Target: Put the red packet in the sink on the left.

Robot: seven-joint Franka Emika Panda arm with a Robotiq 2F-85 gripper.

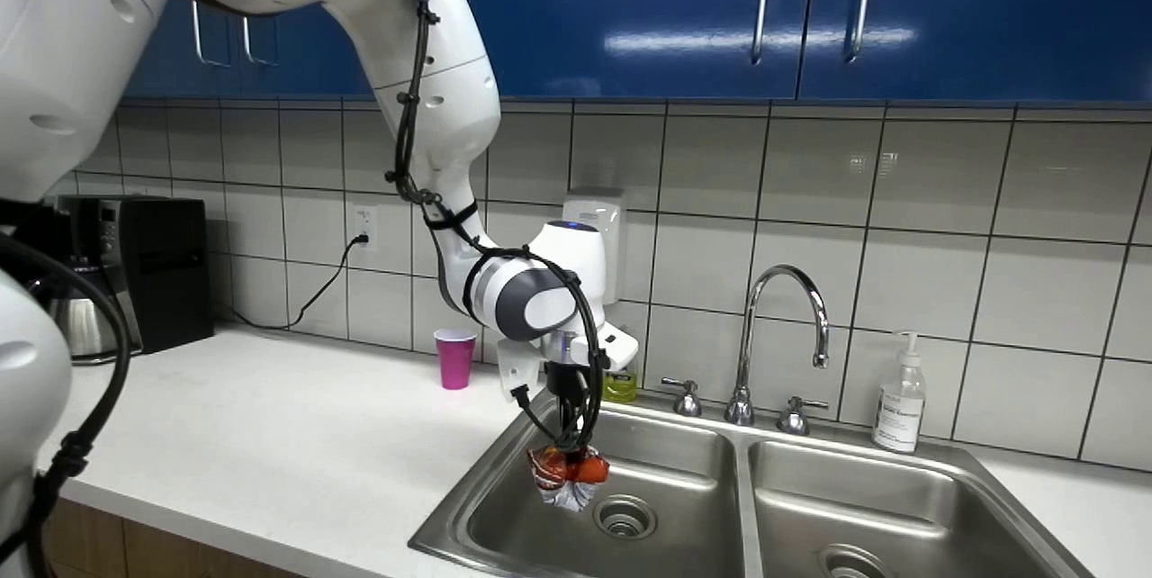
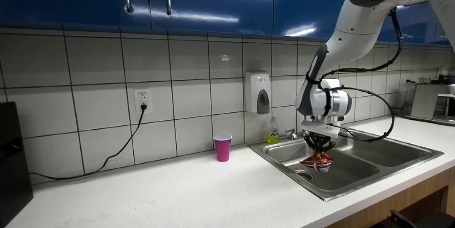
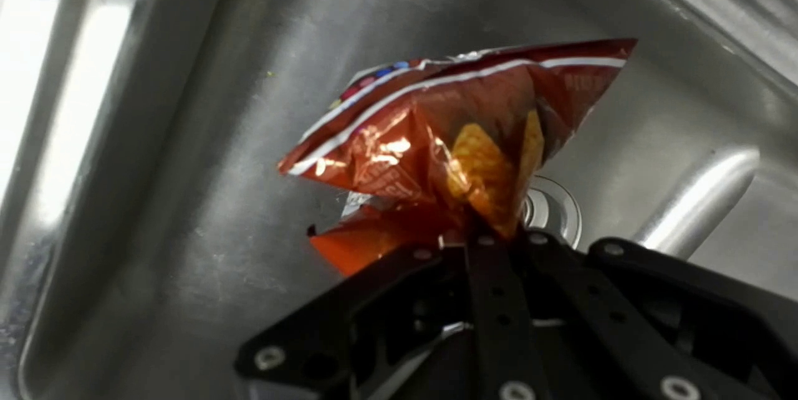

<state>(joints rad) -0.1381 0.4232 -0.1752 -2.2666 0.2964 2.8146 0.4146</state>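
Note:
The red packet (image 1: 547, 467) is a crumpled, shiny chip bag with a white stripe. It shows in both exterior views (image 2: 317, 163) and in the wrist view (image 3: 386, 157). My gripper (image 1: 573, 450) points down, also seen in an exterior view (image 2: 320, 150). It is shut on the packet's gathered upper part, and its fingertips (image 3: 492, 241) are partly hidden by the packet. The packet hangs over the left basin (image 1: 675, 506) of the metal sink, close to its drain (image 1: 625, 517). I cannot tell exactly how high it is above the basin floor.
A divider (image 1: 745, 506) separates the right basin (image 1: 864, 506). The faucet (image 1: 747, 344) rises behind, with a sanitizer bottle (image 1: 900, 407) at its right. A green soap bottle (image 1: 619, 386) and a pink cup (image 1: 455, 360) stand by the wall. A dispenser (image 2: 256, 91) hangs above.

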